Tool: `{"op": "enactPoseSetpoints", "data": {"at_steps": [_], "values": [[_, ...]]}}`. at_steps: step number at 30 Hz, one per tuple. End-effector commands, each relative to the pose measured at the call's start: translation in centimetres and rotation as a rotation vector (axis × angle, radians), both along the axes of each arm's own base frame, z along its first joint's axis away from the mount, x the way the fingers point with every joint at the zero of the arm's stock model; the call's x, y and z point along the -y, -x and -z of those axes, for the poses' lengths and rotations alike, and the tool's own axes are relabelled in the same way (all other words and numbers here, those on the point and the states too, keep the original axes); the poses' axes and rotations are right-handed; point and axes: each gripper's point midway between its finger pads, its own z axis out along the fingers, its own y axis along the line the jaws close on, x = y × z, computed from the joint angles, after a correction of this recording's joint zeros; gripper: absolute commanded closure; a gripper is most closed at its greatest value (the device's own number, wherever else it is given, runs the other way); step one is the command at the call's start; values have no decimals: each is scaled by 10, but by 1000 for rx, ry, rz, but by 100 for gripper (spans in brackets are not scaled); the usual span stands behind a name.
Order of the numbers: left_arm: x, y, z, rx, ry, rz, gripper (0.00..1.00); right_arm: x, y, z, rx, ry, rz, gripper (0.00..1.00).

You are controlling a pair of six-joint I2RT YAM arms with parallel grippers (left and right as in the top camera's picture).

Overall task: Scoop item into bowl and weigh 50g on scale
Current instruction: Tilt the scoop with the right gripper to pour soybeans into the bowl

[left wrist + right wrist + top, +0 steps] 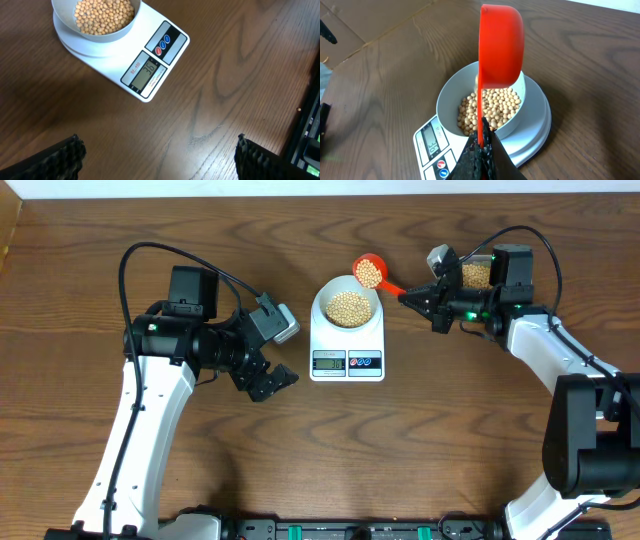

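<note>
The pale bowl [346, 307] stands on the white scale [347, 361] and holds tan beans [347, 308]. It also shows in the left wrist view [97, 34] and the right wrist view [451, 102]. The scale's display [148, 73] shows digits. My right gripper [412, 296] is shut on the handle of an orange scoop [369, 272], held beside the bowl's far right rim. The scoop holds beans in the overhead view. In the right wrist view the scoop [501, 45] hangs above the bowl. My left gripper [272, 381] is open and empty, left of the scale.
A clear tub of beans [476, 275] sits behind the right wrist. A grey-white camera sits on the left arm. Black equipment lines the table's front edge [330, 530].
</note>
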Motion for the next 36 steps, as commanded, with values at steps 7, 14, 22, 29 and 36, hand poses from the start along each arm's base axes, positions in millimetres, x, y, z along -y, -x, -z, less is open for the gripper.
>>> {"op": "enactPoseSetpoints", "data": {"at_steps": [7,14,22,29,36], "values": [[-2,-2,-8,36,-5,4,2,-7,4,1,15,0,-29,99],[-2,-2,-8,36,-5,4,2,-20,7,5,55,35,-60,99],[-2,-2,-8,36,-5,4,2,-21,0,15,76,112,-19,99],[-2,-2,-8,36,-5,4,2,-22,0,15,102,122,-33,99],[-2,-2,-8,36,-5,4,2,-22,1,15,101,122,-34,99]]}}
